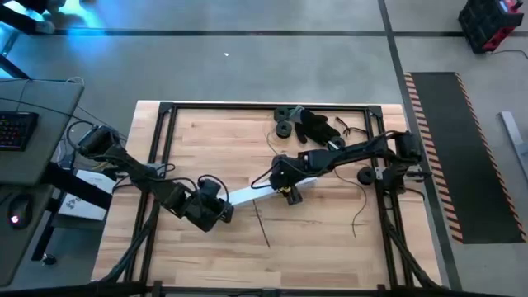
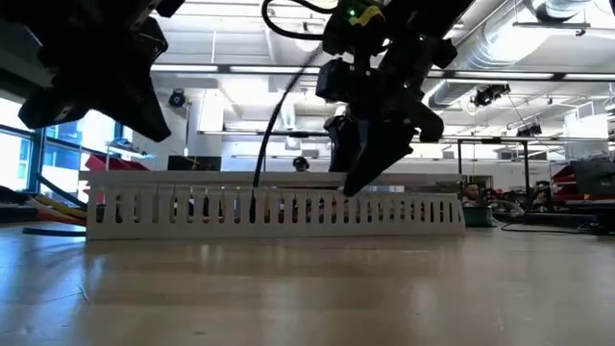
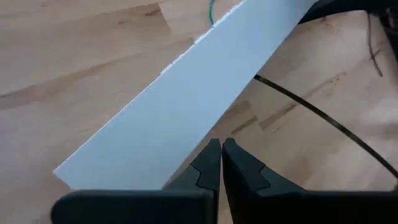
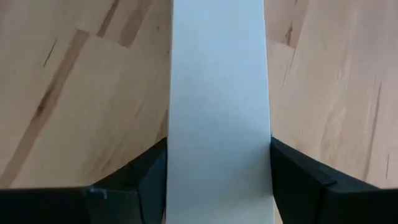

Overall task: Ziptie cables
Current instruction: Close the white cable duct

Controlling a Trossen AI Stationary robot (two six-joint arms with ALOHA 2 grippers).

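Right gripper (image 1: 286, 183) stands over the middle of the table, fingers (image 4: 292, 177) spread to either side of a long white slotted strip (image 1: 256, 193) and closed against its two edges; it grips the strip, not the cables. Left gripper (image 1: 216, 208) sits at the strip's other end, near the table's front left, fingers (image 3: 214, 168) pressed together with nothing seen between them, tips just beside the strip's edge.

Cables (image 1: 356, 194): thin dark wires lie loose on the wooden table (image 1: 206, 148) near the right arm's base; another single strand (image 1: 261, 224) lies just in front of the strip. Colours can be made out from above. A dark cable (image 3: 311, 112) runs out from under the strip in the left wrist view. A black lumpy heap (image 1: 309, 124) sits at the table's far edge.

Assessment: the wires look light, limp and thin, likely to slide or splay if pinched at one strand. Best taken where the strands run together, near mid-length, with a full close. No ziptie is visible; bundling does not appear begun
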